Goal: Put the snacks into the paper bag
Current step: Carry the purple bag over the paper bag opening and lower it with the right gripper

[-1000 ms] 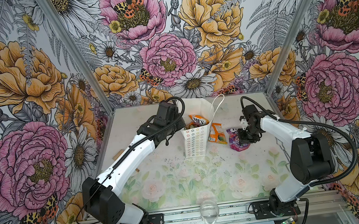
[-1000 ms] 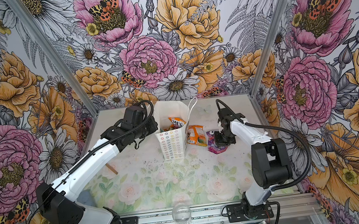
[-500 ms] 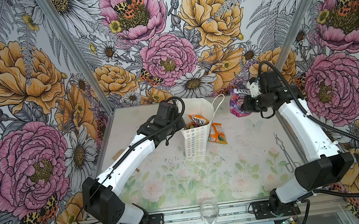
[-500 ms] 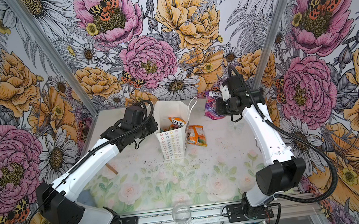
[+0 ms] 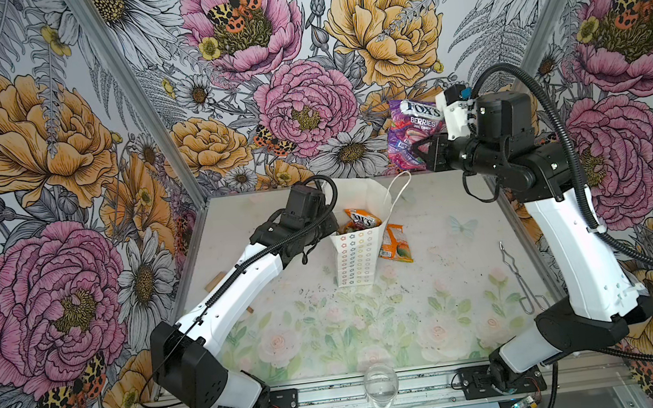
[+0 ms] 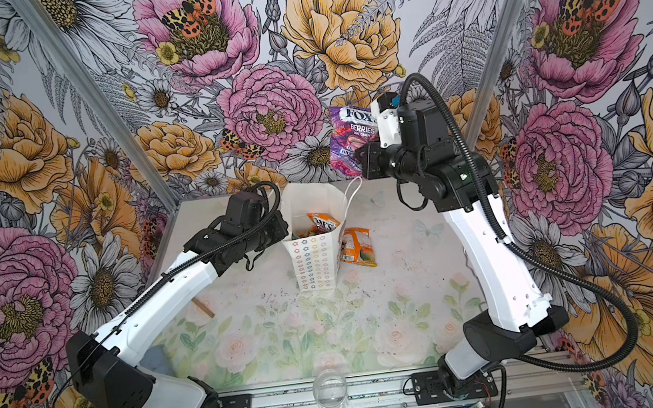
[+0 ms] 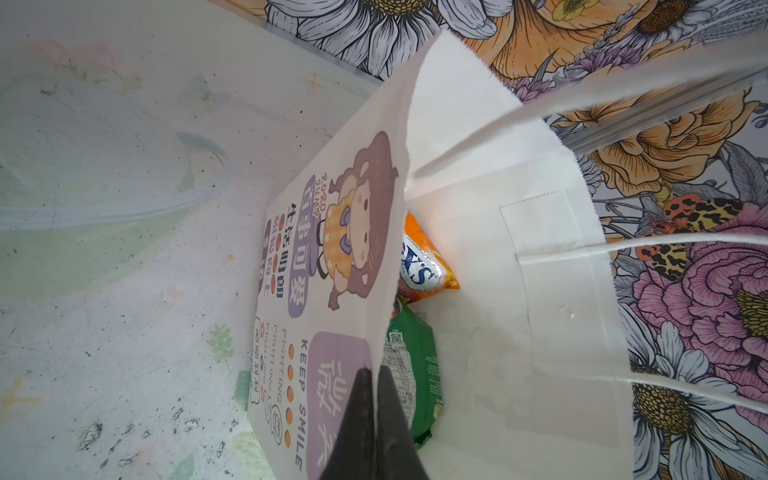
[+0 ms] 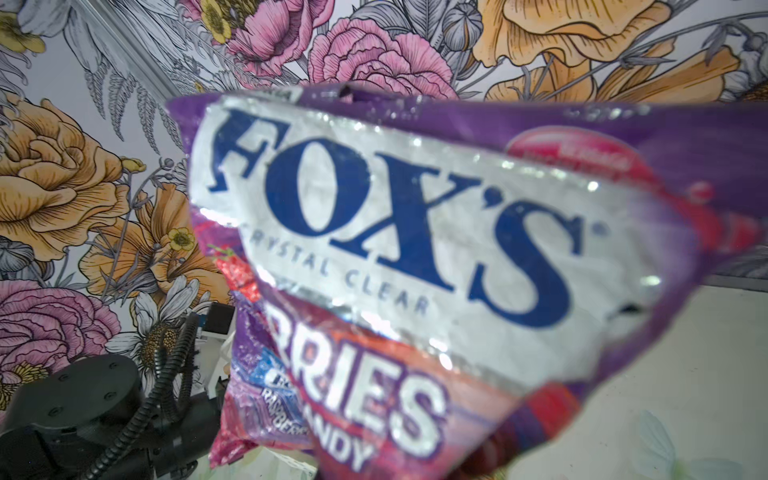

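Floral-walled booth, pale table (image 5: 451,283). Carry step: right gripper (image 5: 422,151) clamped on purple packet (image 5: 412,128), paper bag (image 5: 357,251) well below and aside of those jaws, left gripper (image 7: 374,399) pinching its wall. Next, likely: over the mouth, release.

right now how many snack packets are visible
4: purple packet in the right gripper; orange packet and green packet inside the paper bag; second orange packet on the table beside it. The bag may hide more.

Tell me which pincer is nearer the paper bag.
Left. The left pincer is clamped on a wall of the paper bag, touching it. The right pincer hangs in the air beyond the bag, apart from it, gripping the purple packet.
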